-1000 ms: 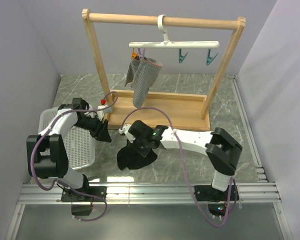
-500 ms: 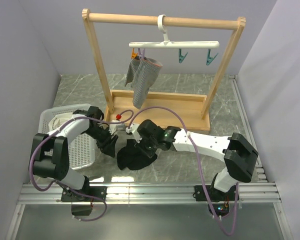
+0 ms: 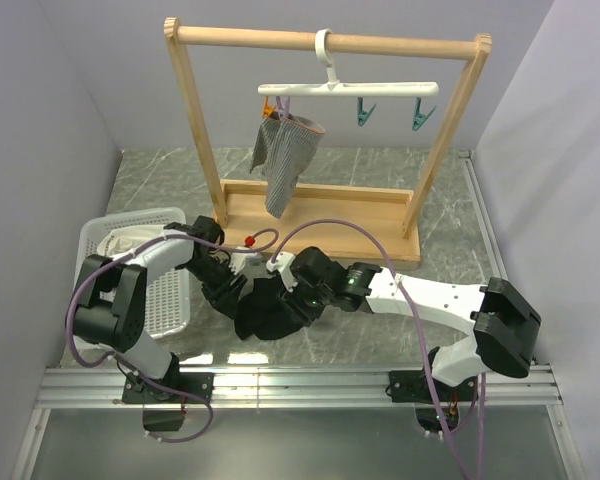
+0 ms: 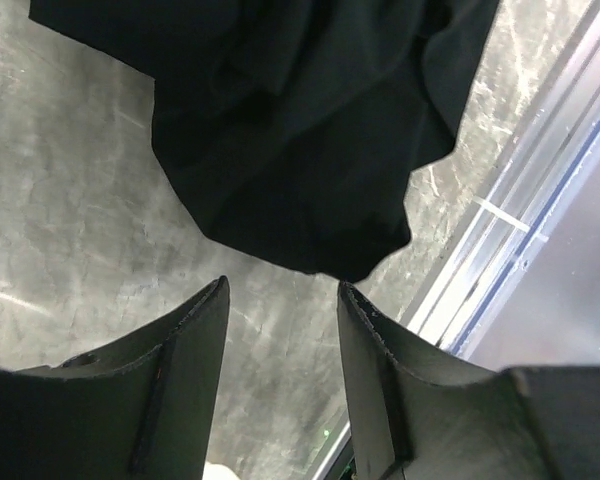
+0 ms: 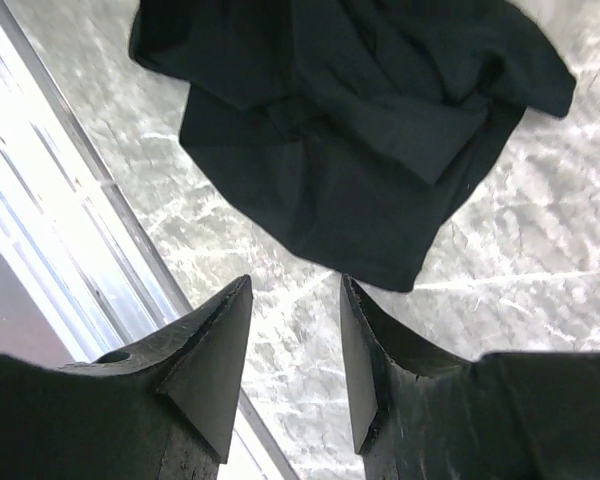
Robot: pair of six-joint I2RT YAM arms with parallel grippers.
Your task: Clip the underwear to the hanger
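Left wrist view: the left tool (image 4: 282,292) is spread, empty, just beside the underwear (image 4: 290,130) crumpled on the surface (image 4: 70,220). The right tool (image 5: 295,285), likewise spread, is just beside the underwear's opposite side.

Black underwear (image 3: 270,315) crumpled on the marble tabletop; white hanger (image 3: 346,88) hooked on the wooden rail.

Underwear (image 3: 268,314) blk; hanger (image 3: 348,89) wht, clips (image 3: 365,114) teal; garment (image 3: 283,150) grey striped.
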